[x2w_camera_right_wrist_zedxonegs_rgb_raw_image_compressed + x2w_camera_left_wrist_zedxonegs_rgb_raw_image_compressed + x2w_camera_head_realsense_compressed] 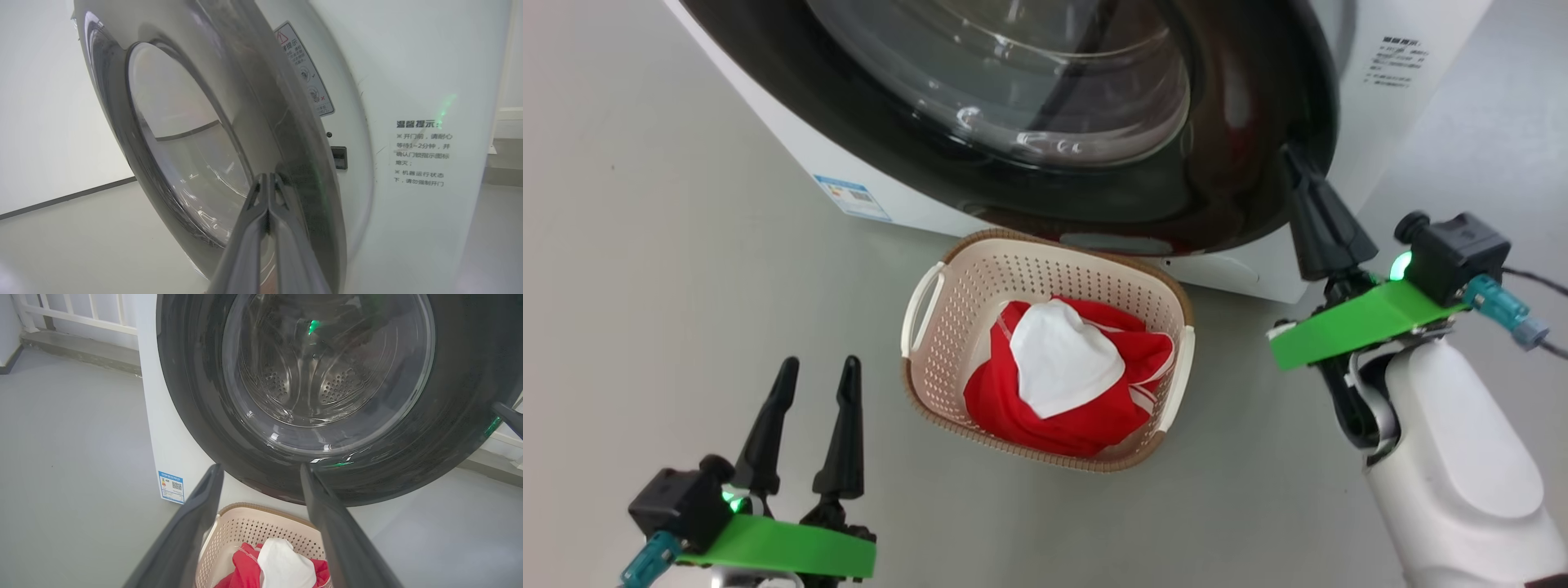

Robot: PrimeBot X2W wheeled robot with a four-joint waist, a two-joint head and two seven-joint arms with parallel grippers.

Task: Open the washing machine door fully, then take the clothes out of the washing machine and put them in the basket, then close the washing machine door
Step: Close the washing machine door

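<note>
One stiff, weighty door (1241, 188) with a slick glossy rim stands ajar on the washing machine (1380, 122), so my right jaws, closed tight at its outer edge, should push, not pinch, my left jaws wide near the basket (1029, 278) of clothes (1013, 408).

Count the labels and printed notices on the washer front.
3: a blue label at the lower left, a red-triangle warning sticker by the door rim, and a printed notice right of the door. The door may hide more.
</note>
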